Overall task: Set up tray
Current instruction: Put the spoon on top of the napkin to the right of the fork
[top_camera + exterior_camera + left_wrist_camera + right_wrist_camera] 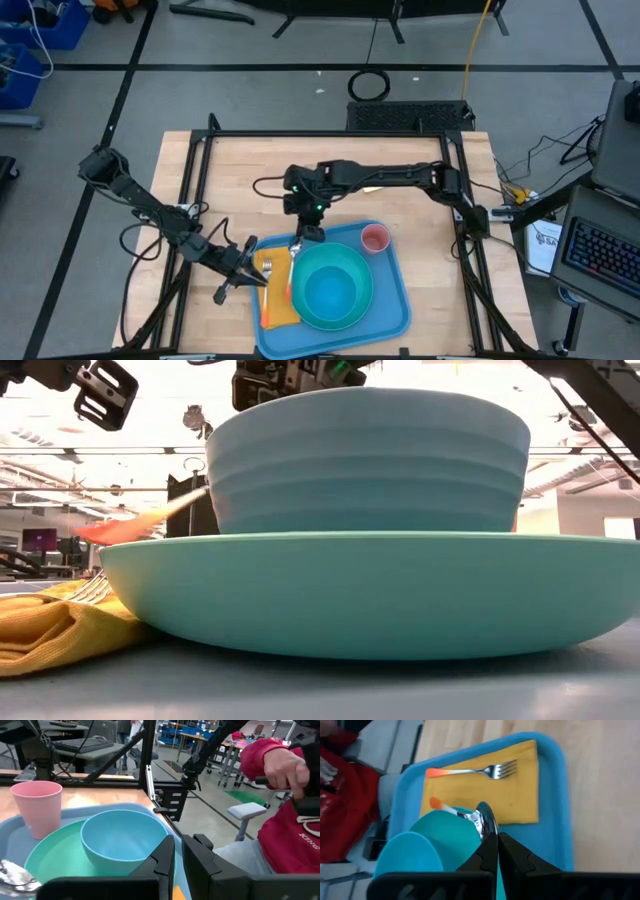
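Looking down on a wooden surface [420, 180], the left end effector [240, 272] hangs at the left edge of the blue tray [390, 300], its fingers narrowly parted and empty as far as can be seen. Next comes a yellow napkin [275, 305] on the tray's left side, with a fork [267, 285] lying on it. A teal plate [345, 320] sits mid-tray with a lighter blue bowl [330, 290] on top. A spoon [482, 820] hangs in the air, its bowl pinched by the right end effector [493, 837], which is closed just above the tray's far-left part. A pink cup [374, 238] stands at the far right corner. Setting looks almost finished; only laying down the spoon seems left.
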